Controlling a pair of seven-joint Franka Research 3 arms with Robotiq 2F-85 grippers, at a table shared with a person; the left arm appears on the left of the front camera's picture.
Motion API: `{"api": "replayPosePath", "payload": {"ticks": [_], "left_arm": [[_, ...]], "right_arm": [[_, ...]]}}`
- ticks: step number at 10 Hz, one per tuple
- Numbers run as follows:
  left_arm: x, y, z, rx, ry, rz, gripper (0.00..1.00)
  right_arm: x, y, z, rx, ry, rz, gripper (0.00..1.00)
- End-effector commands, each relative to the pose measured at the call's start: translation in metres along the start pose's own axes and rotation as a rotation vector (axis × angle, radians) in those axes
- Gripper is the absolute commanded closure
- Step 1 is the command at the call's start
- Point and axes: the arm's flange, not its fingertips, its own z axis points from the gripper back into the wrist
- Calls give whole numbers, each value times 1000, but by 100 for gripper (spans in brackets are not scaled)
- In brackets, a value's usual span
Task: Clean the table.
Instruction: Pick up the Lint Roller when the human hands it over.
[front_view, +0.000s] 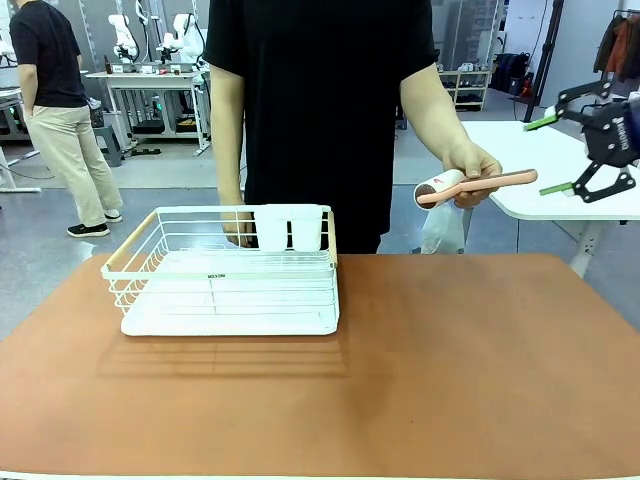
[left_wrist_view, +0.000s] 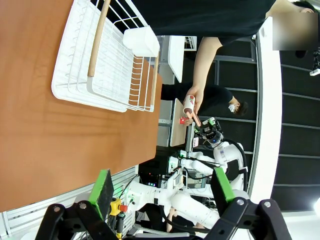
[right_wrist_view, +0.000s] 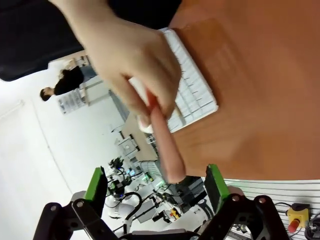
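Right wrist view, lint roller (right_wrist_view: 162, 140) near spread right pincer (right_wrist_view: 155, 176), left pincer (left_wrist_view: 162, 180) spread.

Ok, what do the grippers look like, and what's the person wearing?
Both the left gripper and right gripper have black linkage fingers with bolts at the joints and flat green pads. The person wears a black short-sleeved shirt.
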Motion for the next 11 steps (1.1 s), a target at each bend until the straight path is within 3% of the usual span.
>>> {"api": "replayPosePath", "payload": {"ticks": [1, 5, 9, 10, 11], "left_arm": [[-2, -2, 3, -5, -1, -8, 0], [-2, -2, 3, -5, -1, -8, 0], [-2, -2, 3, -5, -1, -8, 0], [-2, -2, 3, -5, -1, -8, 0], [-2, -2, 3, -5, -1, -8, 0]], "right_arm": [[-6, 0, -13, -59, -4, -35, 0], [-14, -8, -40, -49, -150, 68, 0], [-6, -11, -48, 11, -184, 117, 0], [-4, -13, -49, 28, -172, 130, 18], [-2, -14, -48, 33, -175, 134, 20]]}}
